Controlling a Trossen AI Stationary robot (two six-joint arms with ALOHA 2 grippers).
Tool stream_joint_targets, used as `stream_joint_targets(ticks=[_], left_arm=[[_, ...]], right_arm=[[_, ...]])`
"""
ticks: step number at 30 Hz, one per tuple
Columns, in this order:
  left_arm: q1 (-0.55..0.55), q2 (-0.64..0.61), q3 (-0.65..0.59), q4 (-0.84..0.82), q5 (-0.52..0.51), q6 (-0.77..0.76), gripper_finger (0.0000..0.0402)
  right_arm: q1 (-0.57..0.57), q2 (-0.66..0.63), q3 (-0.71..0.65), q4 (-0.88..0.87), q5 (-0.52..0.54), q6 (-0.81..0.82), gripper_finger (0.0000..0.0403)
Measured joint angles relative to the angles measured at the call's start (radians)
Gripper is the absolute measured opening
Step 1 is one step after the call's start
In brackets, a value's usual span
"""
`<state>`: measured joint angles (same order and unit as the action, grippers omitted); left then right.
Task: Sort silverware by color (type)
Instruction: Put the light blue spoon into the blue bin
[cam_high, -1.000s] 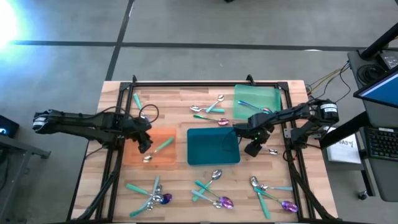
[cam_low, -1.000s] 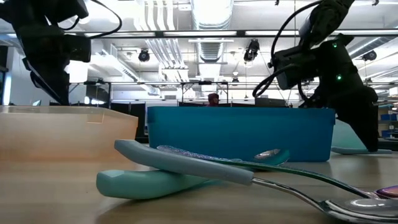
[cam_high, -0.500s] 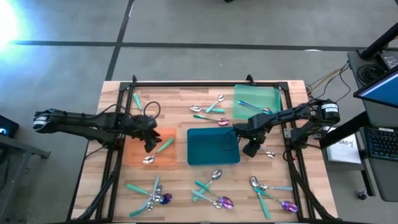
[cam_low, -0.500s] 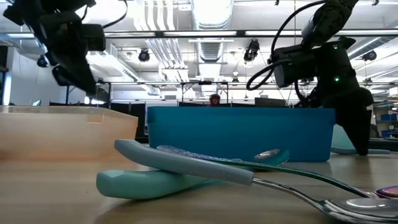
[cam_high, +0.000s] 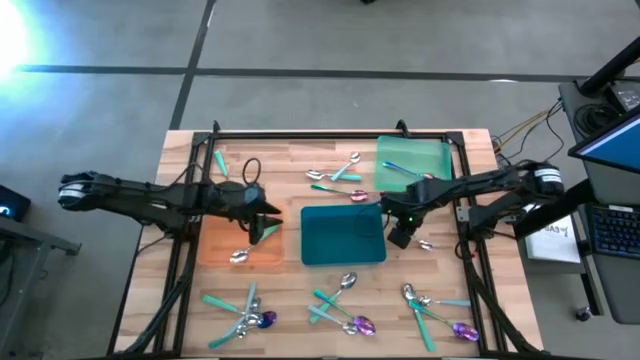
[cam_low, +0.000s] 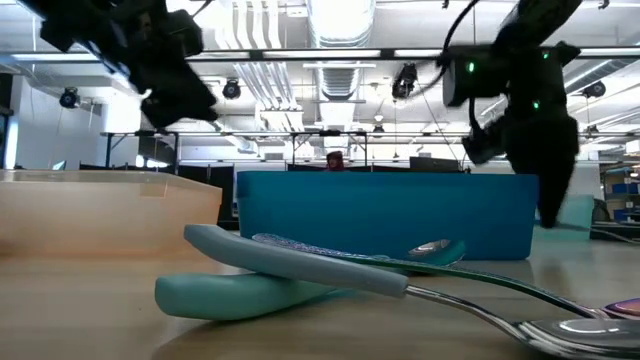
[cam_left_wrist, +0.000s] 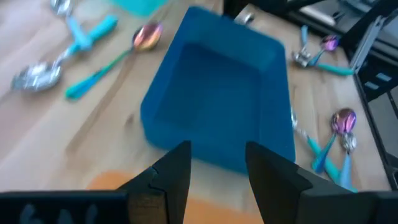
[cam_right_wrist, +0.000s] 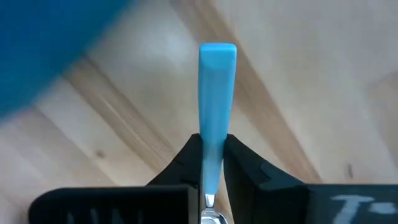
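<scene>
The right hand (cam_right_wrist: 212, 163) pinches a blue-handled utensil (cam_right_wrist: 217, 93) beside the blue tray (cam_high: 343, 236), seemingly to sort it, while the left hand (cam_left_wrist: 217, 163) hangs spread, empty.

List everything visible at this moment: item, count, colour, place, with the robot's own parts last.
orange tray: one, table's left, holding one teal-handled spoon
blue tray: one, centre
green tray: one, far right, with some silverware inside
loose silverware: many pieces, teal handles, some purple-blue heads, scattered along the near edge and far centre
blue-handled utensil: one, in the right gripper
left gripper: open, over the orange tray's right edge
right gripper: shut on the blue-handled utensil, beside the blue tray
</scene>
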<state>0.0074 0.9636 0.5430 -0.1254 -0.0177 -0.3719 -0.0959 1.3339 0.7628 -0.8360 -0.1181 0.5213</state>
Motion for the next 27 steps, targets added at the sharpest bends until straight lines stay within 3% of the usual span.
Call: stream_joint_targets(ticks=[9,13,21,27], left_arm=[[0.0,0.225,0.0,0.306,0.0,0.066,0.0136],[-0.002,0.343,-0.002,0.465,0.001,0.052,0.0136],[-0.007,0.542,-0.002,0.907,0.002,0.197,0.0136],[-0.005,0.642,0.001,1.096,0.001,0.212,0.0135]], right_arm=[[0.0,-0.242,0.0,0.209,0.176,0.012,0.0028],[0.004,-0.303,0.0,0.385,0.2,-0.047,0.0028],[0.025,-0.265,0.0,0.689,0.191,-0.202,0.0028],[0.056,-0.167,0.002,0.873,0.186,-0.297,0.0028]])
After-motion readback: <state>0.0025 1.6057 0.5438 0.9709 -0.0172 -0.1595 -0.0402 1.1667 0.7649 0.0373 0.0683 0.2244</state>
